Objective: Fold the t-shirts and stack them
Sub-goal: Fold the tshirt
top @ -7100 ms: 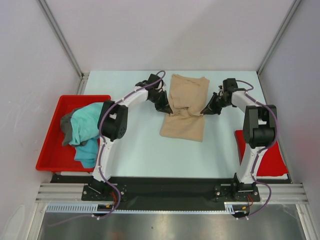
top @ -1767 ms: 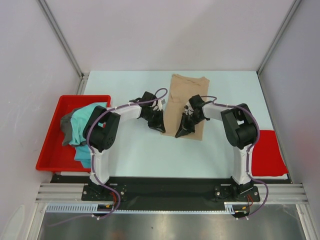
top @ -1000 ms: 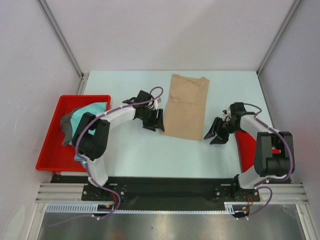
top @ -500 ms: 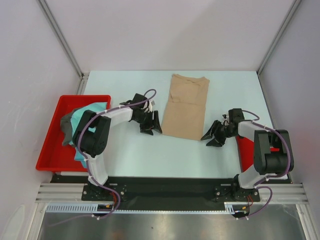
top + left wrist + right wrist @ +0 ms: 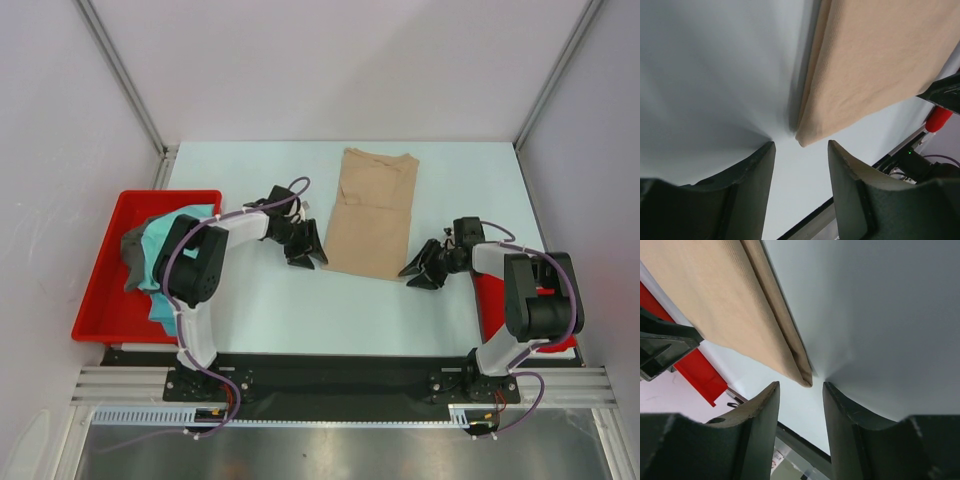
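The folded tan-beige cloth t-shirt point(image 5: 372, 215) looks matt and finely ribbed; the pale bench point(image 5: 260, 300) is smooth, faintly sheeny; the red plastic tray point(image 5: 100, 305) glossy.

Tan t-shirt point(image 5: 372, 212): you'll find it folded into a long strip, lying flat on the table point(image 5: 260, 300), collar at the far end.
Teal t-shirt point(image 5: 175, 255): crumpled in the red tray point(image 5: 100, 310).
Dark grey t-shirt point(image 5: 132, 245): bunched against the teal one, in the same tray.

Bright, even light; soft shadow beside the tan t-shirt point(image 5: 865, 70); wrist foregrounds blurred.
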Robot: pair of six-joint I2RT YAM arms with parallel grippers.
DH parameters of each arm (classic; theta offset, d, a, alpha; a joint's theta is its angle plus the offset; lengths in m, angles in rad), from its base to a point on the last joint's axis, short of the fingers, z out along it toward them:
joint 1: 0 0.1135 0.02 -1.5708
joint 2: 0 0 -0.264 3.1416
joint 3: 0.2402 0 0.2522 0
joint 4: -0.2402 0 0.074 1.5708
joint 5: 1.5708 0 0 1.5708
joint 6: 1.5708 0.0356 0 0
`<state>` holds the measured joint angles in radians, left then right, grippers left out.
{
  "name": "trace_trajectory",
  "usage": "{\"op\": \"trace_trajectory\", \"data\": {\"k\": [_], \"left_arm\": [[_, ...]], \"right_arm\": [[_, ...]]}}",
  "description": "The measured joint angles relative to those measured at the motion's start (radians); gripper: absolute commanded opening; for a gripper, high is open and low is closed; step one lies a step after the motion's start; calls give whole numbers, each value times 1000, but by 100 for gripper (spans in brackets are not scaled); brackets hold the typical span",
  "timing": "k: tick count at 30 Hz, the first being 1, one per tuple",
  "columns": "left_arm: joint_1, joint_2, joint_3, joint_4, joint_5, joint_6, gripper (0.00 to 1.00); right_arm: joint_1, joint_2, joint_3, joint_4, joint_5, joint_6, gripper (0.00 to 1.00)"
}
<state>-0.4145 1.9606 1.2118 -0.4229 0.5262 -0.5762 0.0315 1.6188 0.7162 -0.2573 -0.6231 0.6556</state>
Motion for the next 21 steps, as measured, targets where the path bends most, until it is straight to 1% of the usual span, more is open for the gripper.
{"op": "trace_trajectory", "data": {"k": [6, 14, 17, 18, 20, 21], "left_arm": [[-5, 18, 14, -10, -9, -19, 46], [-6, 40, 35, -20, 5, -26, 44], [-8, 53, 46, -23, 11, -26, 36], [-8, 57, 47, -21, 14, -26, 29], [-9, 64, 47, -17, 17, -25, 21], [-9, 70, 49, -14, 23, -24, 11]], "right_arm": [[0, 30, 0, 50, -27, 29, 43], [7, 43, 0, 76, -40, 44, 42], [8, 45, 0, 78, -40, 44, 42], [8, 47, 0, 78, -41, 44, 41], [8, 50, 1, 79, -41, 43, 35], [9, 54, 2, 79, -40, 42, 32]]}}
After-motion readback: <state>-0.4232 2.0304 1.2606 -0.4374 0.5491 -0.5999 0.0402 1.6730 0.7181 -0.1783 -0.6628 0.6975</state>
